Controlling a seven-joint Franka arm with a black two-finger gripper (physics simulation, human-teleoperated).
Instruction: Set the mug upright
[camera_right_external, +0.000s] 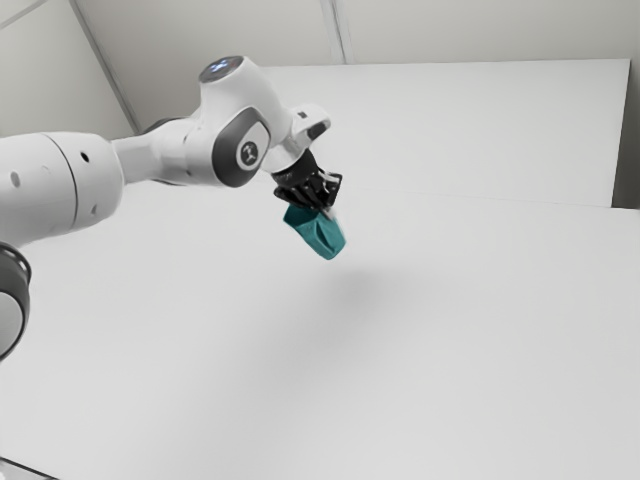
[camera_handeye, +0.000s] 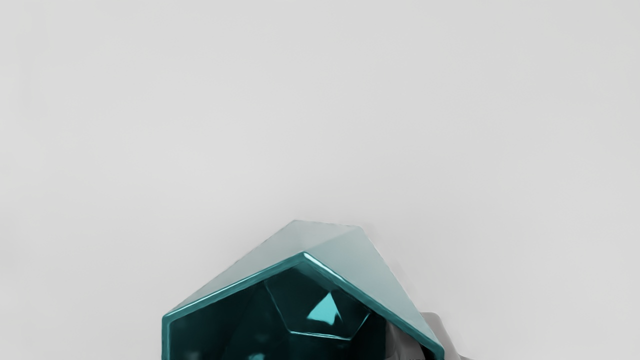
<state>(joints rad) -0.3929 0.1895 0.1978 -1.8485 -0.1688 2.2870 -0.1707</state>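
Observation:
The teal faceted mug (camera_right_external: 317, 232) hangs tilted in the air below the black gripper (camera_right_external: 326, 207). Its open mouth faces the hand camera in the wrist view, where the mug (camera_handeye: 300, 295) shows a dark inside and pale outer faces. One wall is pinched by the gripper (camera_handeye: 423, 339), with one finger inside the mouth and the other against the outside. The mug's lower part and any handle are hidden in the wrist view.
A white table surface (camera_right_external: 450, 350) stretches below the arm, with a soft shadow under the raised mug. Pale walls stand behind it, and a dark edge runs along the exterior view's lower left corner.

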